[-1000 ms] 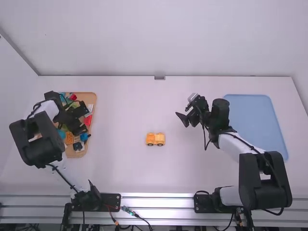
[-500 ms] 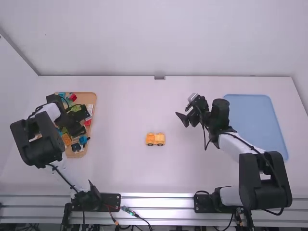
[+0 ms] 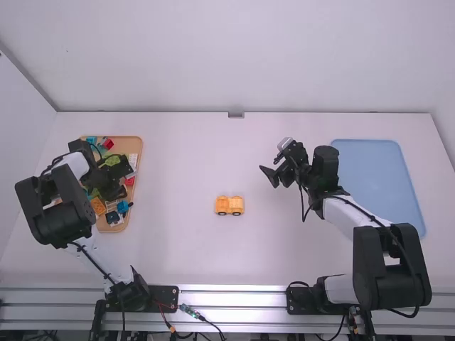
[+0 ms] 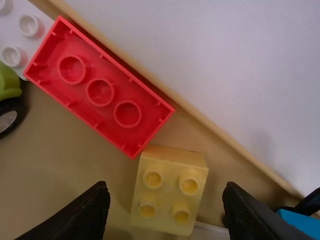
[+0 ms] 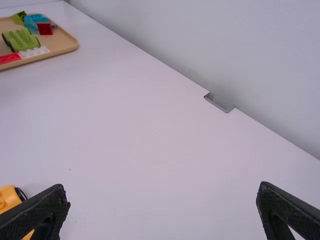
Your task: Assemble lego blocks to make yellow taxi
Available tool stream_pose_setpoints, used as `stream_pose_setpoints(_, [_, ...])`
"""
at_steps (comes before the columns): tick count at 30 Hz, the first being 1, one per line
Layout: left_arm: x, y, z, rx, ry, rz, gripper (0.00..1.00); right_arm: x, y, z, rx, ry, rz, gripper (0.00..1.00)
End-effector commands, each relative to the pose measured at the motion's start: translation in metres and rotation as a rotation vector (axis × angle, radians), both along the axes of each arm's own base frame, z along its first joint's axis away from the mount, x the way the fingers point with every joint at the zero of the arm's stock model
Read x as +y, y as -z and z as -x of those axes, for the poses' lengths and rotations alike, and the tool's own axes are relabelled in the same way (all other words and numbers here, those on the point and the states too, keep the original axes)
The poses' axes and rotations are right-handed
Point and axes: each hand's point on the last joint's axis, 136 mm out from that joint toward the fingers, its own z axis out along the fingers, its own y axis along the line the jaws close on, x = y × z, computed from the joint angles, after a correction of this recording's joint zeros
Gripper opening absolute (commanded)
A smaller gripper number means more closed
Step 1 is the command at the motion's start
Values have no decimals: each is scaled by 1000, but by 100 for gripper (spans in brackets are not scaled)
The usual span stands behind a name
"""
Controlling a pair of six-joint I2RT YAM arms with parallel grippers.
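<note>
On the white table (image 3: 178, 170), observed from the room: blue tray (image 3: 377, 177) by the right edge, smaller tan tray (image 3: 140, 147) by the left, holding loose blocks. Right gripper (image 3: 270, 168) above open tabletop, between table's middle and blue tray; fingers wide apart. Left gripper (image 3: 117, 190) over the tan tray; fingers spread, one to each side of a yellow block. Orange wheeled vehicle (image 3: 229, 205) stands near the table's middle. Within the tan tray, beside its rim: red block (image 4: 100, 92), hollow underside up, one corner close to the smaller yellow block (image 4: 170, 192), whose four studs face the wrist camera.
</note>
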Motion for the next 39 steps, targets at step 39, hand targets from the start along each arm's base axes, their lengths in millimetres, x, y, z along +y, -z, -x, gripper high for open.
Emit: stream_pose_setpoints(39, [3,19,13,30,-20,-9,32,0,-7,2,-16,-3,-9,99])
